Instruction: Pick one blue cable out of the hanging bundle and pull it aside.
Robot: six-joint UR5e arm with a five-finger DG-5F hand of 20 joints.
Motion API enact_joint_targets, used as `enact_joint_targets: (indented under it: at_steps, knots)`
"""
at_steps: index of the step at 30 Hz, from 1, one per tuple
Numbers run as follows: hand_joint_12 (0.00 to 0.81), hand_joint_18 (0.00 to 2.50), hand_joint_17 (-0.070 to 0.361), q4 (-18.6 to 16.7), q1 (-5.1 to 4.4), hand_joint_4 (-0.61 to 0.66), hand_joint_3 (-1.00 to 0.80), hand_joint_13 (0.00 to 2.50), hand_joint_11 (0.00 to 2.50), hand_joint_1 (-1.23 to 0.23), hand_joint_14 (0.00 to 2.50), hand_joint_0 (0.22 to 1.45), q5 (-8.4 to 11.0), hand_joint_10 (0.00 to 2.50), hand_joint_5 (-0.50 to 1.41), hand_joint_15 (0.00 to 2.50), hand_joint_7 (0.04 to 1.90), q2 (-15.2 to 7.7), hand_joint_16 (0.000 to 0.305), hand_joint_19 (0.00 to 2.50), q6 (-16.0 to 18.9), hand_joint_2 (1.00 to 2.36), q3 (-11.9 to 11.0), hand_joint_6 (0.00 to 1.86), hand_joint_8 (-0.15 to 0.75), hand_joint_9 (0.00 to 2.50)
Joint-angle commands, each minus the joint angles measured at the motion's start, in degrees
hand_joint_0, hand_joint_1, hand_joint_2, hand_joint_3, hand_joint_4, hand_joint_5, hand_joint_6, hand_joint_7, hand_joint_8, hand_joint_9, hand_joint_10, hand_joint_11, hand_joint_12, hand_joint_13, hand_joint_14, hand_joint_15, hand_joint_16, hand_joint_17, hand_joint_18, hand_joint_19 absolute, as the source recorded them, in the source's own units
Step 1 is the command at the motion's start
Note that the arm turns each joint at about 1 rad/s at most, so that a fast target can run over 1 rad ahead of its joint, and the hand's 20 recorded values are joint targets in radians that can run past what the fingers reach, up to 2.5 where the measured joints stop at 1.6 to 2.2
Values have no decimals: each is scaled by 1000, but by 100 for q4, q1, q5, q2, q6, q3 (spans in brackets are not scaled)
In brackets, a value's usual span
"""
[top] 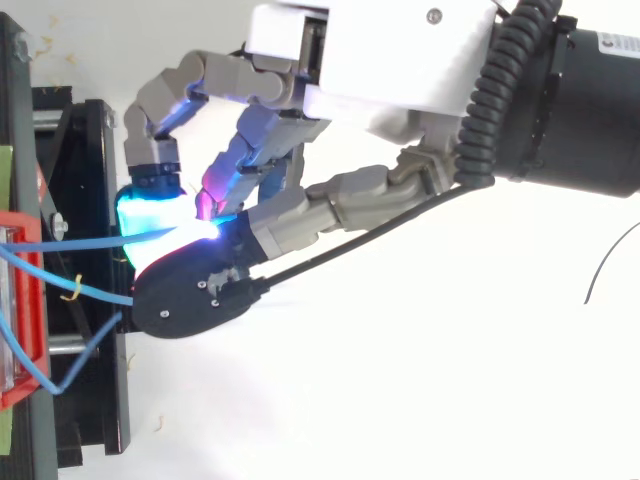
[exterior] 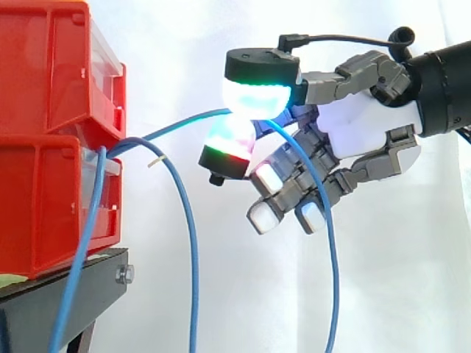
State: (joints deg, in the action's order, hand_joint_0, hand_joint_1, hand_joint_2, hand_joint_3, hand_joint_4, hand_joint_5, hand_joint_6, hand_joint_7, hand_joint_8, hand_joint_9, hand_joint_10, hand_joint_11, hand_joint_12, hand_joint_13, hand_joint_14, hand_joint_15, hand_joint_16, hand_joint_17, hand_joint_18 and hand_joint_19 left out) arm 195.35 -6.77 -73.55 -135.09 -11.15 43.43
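Several blue cables come out of the gap between two stacked red bins (exterior: 51, 140) at the left. One blue cable (exterior: 184, 122) runs right from the bins into my hand (exterior: 353, 129), then drops down past the fingers (exterior: 331, 294). Two glowing pads (exterior: 254, 99) pinch this cable between them, one cyan above and one magenta and green below. In the top view the hand (top: 370, 70) reaches left, and the pinched blue cable (top: 70, 243) stretches from the bins to its pads. Two more blue cables (exterior: 188, 243) hang down beside the bins.
The red bins sit on a black stand (exterior: 66, 294) at the lower left. A white curtain (exterior: 412, 279) fills the background. A short yellow tie (top: 70, 290) sits on a cable near the bins.
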Motion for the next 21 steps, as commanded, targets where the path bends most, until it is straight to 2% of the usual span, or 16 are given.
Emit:
enact_joint_targets:
  at_steps: [1, 9, 15, 17, 21]
  knots:
    - [364, 1035, 115, -41, 0, 101, -500, 916, 681, -652, 15, 515, -10, 15, -111, 487, 1104, 0, 51, 617, -1, 1000, 25, 886, 324, 1013]
    - [389, 1065, 127, -50, 0, 124, -500, 919, 681, -645, 14, 445, 7, 12, -114, 474, 1077, 0, 57, 585, -1, 1000, 34, 878, 351, 1004]
    - [358, 1019, 113, -41, 0, 117, -500, 907, 691, -578, 17, 529, -10, 16, -115, 485, 1106, 0, 50, 631, -1, 1000, 34, 873, 320, 1005]
    - [349, 1000, 108, -41, 0, 107, -432, 900, 680, -553, 16, 581, -1, 17, -115, 492, 1112, 0, 48, 648, -1, 1006, 34, 872, 308, 1003]
    - [353, 1007, 110, -58, -9, 100, -270, 897, 671, -550, 17, 580, 7, 17, -116, 490, 1098, 0, 49, 650, -1, 1017, 34, 872, 311, 987]
